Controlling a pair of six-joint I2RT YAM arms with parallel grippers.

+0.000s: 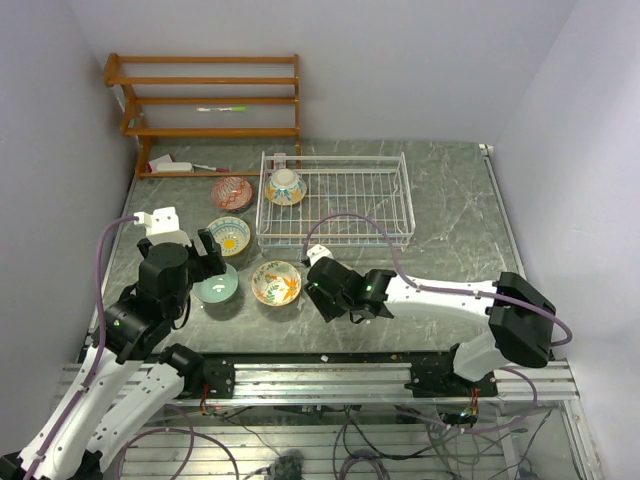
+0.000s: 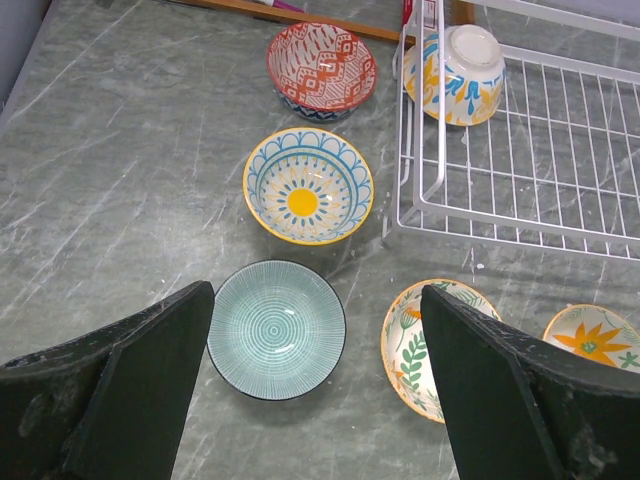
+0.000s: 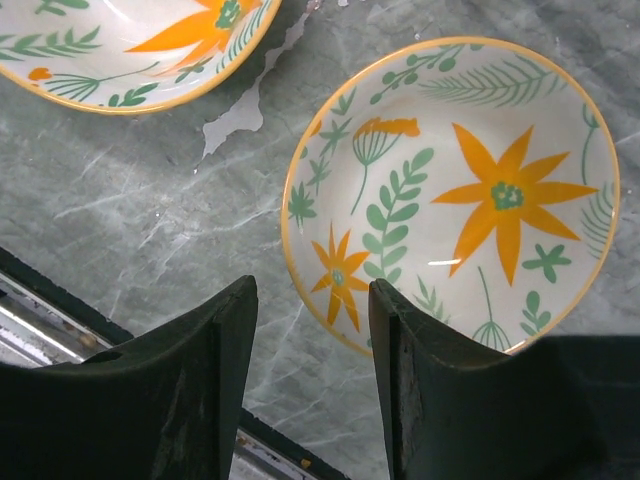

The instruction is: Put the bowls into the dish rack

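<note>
Left gripper (image 1: 208, 258) is spread wide and holding nothing, hovering over the teal bowl (image 2: 276, 328), which sits upright on the counter (image 1: 450, 230) at front left. Right gripper (image 3: 312, 300) is about half spread, low over the near-left rim of one orange floral bowl (image 3: 450, 190). That rim runs between the jaws, the right-hand finger overlaps the bowl's edge, and bare counter shows beside the other finger, so no clamp is visible. The second floral bowl (image 1: 276, 283) sits just beside it, apart, between it and the teal one. The dish rack (image 1: 335, 198) stands at the back centre of the counter. It holds one blue-orange bowl (image 1: 286, 186), upside down in the far-left corner. The yellow-blue bowl (image 1: 229, 235) and the reddish bowl (image 1: 231, 192) sit upright on the counter, just left of the rack, reddish one farther back.
</note>
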